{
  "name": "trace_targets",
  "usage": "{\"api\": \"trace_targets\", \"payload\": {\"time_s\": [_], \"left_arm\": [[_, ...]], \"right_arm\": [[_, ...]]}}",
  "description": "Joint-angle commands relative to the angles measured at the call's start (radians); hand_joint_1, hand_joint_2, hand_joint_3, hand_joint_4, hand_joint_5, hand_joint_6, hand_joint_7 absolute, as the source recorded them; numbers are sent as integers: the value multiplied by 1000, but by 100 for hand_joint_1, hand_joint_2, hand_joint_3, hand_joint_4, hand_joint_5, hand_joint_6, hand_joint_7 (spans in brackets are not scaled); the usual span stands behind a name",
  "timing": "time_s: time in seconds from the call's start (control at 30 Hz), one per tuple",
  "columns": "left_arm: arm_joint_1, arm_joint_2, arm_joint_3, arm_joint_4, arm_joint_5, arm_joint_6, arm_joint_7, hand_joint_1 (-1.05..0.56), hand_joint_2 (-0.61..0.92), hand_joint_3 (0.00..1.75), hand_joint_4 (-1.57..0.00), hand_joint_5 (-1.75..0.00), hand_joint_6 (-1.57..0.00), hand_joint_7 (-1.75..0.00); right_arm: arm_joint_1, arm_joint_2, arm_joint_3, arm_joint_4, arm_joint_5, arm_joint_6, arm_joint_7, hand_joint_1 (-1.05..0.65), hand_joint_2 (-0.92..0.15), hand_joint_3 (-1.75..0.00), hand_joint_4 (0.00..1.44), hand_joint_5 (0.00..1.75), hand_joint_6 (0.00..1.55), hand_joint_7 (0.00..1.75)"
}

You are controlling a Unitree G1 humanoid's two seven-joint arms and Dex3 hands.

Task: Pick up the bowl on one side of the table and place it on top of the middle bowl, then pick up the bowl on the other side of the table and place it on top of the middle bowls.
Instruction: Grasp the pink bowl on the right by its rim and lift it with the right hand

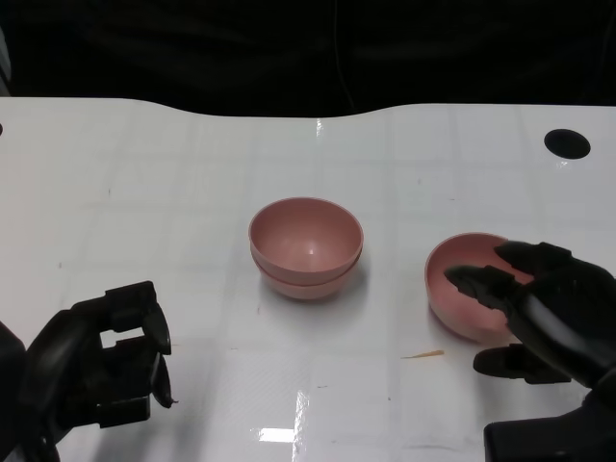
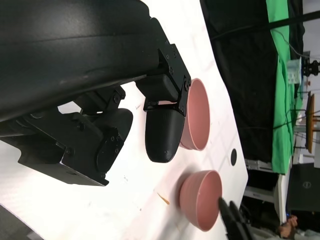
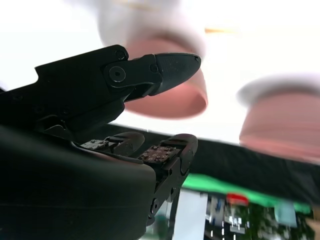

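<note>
- On the white table (image 1: 144,183) there are two pink bowls stacked (image 1: 306,245) in the middle, one sitting inside the other, upright.
- A single pink bowl (image 1: 462,289) stands on the table to the robot's right side, near the stack but apart from it, also upright.
- The right hand (image 1: 539,308) is at this single bowl. Its fingers (image 1: 481,281) reach over the near rim and above the inside of the bowl, and the thumb (image 1: 505,362) lies low beside the outer wall. The fingers are apart; whether they already touch the bowl, I cannot tell.
- In the right wrist view the bowl is blurred and a finger (image 3: 170,67) is in front of it, with a gap to the lower fingers.
- The left hand (image 1: 106,361) is at the near left of the table, well apart from the bowls. Its fingers are curled in and it holds nothing.
- A small thin stick (image 1: 423,355) lies on the table just in front of the single bowl.
- A dark round hole (image 1: 567,143) is in the table at the far right.
</note>
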Motion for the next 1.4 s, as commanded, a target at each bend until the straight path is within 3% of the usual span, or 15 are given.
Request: {"api": "trace_targets", "payload": {"time_s": [0.03,0.53,0.9,1.03,1.23,1.3,1.33,1.37,1.4], "left_arm": [[11,-2,11,-27,21,19,28,37,86,118,-85,-175,-70,-175],[11,-44,27,-15,65,-38,61,39,88,114,-83,-175,-66,-175],[7,-62,35,20,85,-86,64,38,88,112,-81,-175,-64,-175],[6,-65,37,28,88,-103,64,38,88,112,-81,-175,-64,-175],[0,-71,42,40,87,-93,75,35,85,112,-81,-175,-63,-175],[-2,-73,43,42,87,-91,78,36,85,113,-82,-175,-64,-175],[-1,-72,42,40,93,-88,84,35,85,113,-83,-175,-65,-175],[-1,-72,42,39,95,-89,84,35,84,113,-82,-175,-64,-175],[0,-72,42,36,94,-84,86,35,84,114,-82,-175,-64,-175]], "right_arm": [[-45,-38,38,59,30,19,-2,-84,-92,-21,36,1,41,0],[-178,-75,197,326,94,12,-122,-77,-92,-23,38,1,43,1],[-300,-63,300,531,108,12,-161,-69,-92,-24,43,3,47,2],[-336,-49,326,597,130,0,-206,-54,-92,-20,53,6,55,4],[-377,-31,354,676,163,-35,-252,-33,-92,-22,93,17,84,7],[-388,-31,361,706,178,-71,-286,-32,-92,-22,103,26,96,8],[-393,-31,361,724,194,-104,-309,-30,-92,-19,98,58,105,7],[-398,-31,361,741,205,-130,-330,-26,-92,-17,82,116,116,8],[-403,-33,364,753,213,-153,-348,-25,-92,-16,76,139,120,8]]}}
